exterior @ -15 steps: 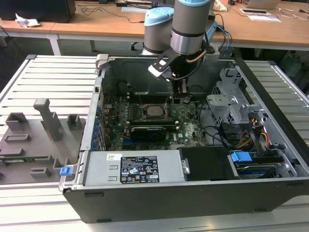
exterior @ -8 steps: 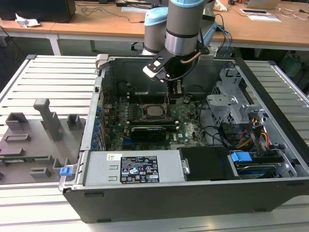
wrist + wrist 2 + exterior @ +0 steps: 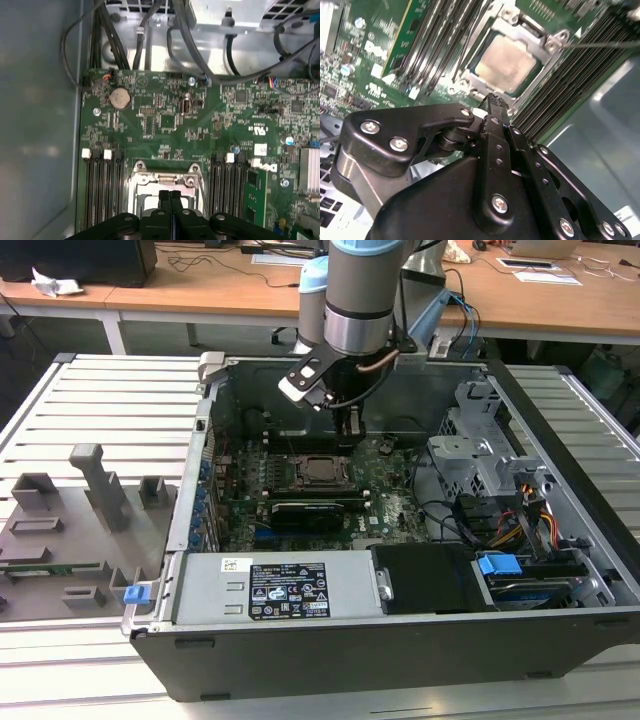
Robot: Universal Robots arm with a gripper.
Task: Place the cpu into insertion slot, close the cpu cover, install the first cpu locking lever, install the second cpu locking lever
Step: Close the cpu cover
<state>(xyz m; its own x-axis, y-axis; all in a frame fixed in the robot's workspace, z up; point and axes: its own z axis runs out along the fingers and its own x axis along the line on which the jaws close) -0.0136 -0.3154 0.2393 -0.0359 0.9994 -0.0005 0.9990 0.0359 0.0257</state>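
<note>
The cpu (image 3: 506,62) lies flat in the insertion slot (image 3: 322,470), its dull tan face showing. The silvery cpu cover (image 3: 520,31) lies down around it as a frame; in the first wrist view the cover's edge (image 3: 165,177) shows just beyond the fingertips. A thin metal locking lever (image 3: 600,44) runs out from one corner of the cover. My gripper (image 3: 348,432) hangs just above the slot's far edge, inside the open computer case. Its two black fingers are pressed together with nothing between them, and the gripper (image 3: 170,196) (image 3: 492,100) touches nothing that I can see.
Memory slots (image 3: 102,190) flank the socket on both sides. A long black card (image 3: 310,510) lies in front of it, then the power supply (image 3: 280,590). A metal drive cage (image 3: 480,455) and cables (image 3: 520,515) stand at the exterior view's right. A grey fixture plate (image 3: 70,525) lies outside the case.
</note>
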